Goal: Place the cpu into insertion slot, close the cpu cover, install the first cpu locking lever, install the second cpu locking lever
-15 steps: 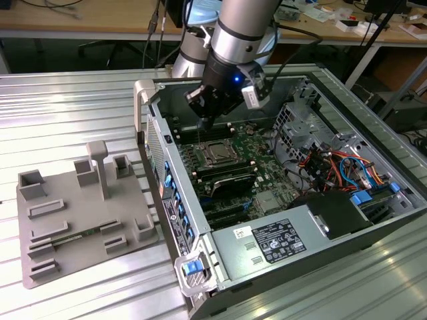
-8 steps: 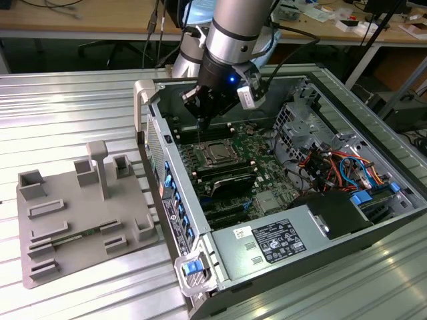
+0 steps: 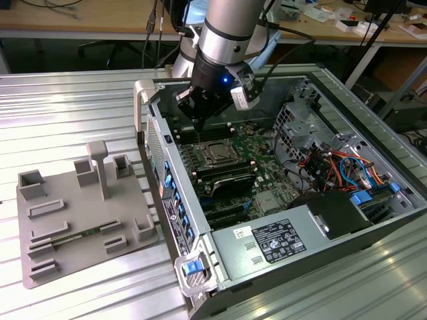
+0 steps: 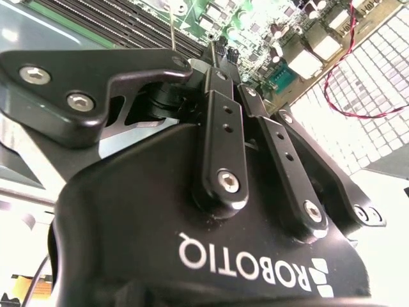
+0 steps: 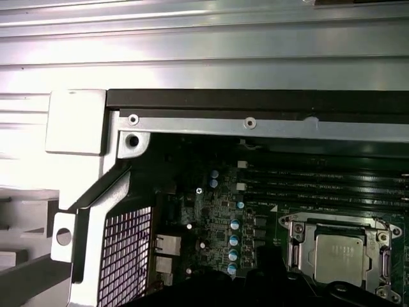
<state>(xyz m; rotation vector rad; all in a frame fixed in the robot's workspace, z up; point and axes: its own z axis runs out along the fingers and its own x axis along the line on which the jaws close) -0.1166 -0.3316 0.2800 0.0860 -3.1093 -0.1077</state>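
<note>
The cpu [image 3: 217,154] [image 5: 340,258] lies flat in the insertion slot on the motherboard, silvery top up. The cpu cover [image 5: 296,248] is folded down as a silver frame around the chip, and the slot itself is hidden under it. A thin wire cpu locking lever [image 3: 200,135] [image 4: 172,29] stands upright beside the socket on the exterior view's left. My gripper [image 3: 199,122] [image 4: 198,64] hangs just above the socket's corner inside the case. Its fingers are brought together at the top end of that lever.
The open computer case rim [image 5: 255,125] runs close by my gripper. Long black memory slots [image 5: 319,182] flank the socket. A grey power supply box [image 3: 280,240] and coloured cables [image 3: 333,163] fill the case's near and right parts. A grey fixture plate [image 3: 73,213] lies outside.
</note>
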